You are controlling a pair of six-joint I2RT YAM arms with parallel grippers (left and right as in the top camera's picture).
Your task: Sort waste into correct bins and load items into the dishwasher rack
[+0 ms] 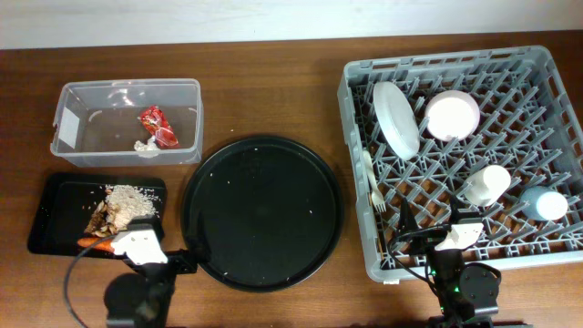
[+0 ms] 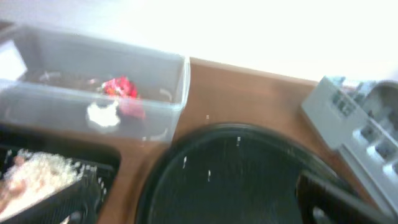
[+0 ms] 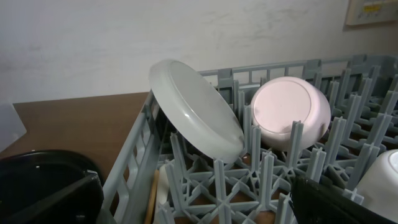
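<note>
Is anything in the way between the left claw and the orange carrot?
No, nothing visible is. The carrot lies in the flat black tray, right beside the open left gripper, with no other thing between them.

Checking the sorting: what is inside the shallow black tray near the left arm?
The shallow black tray holds pale crumbs, brownish scraps and an orange carrot at its near edge. The left arm covers the tray's near right corner, hiding anything there.
</note>
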